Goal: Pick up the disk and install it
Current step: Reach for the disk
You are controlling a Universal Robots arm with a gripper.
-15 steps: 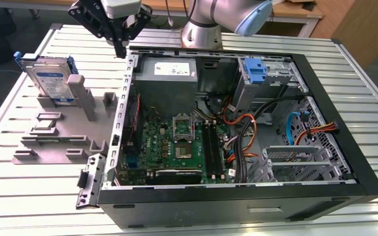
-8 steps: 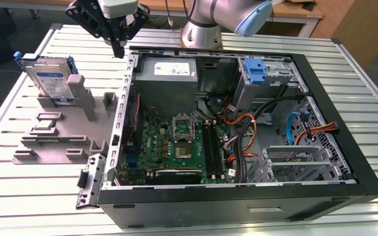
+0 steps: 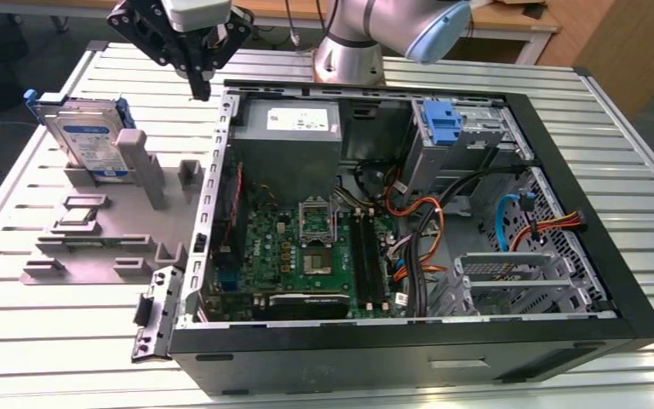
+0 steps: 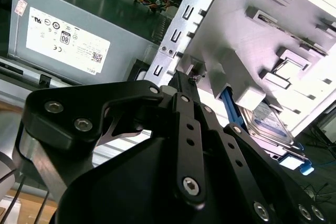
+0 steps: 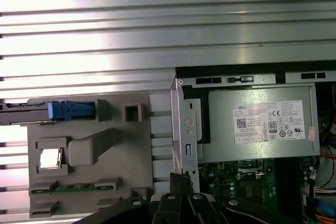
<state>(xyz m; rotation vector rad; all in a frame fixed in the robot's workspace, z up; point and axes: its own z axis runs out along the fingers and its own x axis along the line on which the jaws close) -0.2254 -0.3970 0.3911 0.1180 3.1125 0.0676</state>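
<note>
The disk stands on edge in a grey holder at the exterior view's left, outside the open computer case. It is silver-grey with a white-and-blue label and a blue carrier around it. In the first wrist view the disk appears edge-on; in the second wrist view the disk lies past the holder. My gripper hangs above the case's side wall, to the right of the disk and apart from it. In both wrist views the gripper is shut with nothing held.
A grey power supply sits in the case's far corner. A blue bracket is fixed on the metal drive bay. Motherboard and loose cables fill the case floor. The ribbed metal table surrounds everything.
</note>
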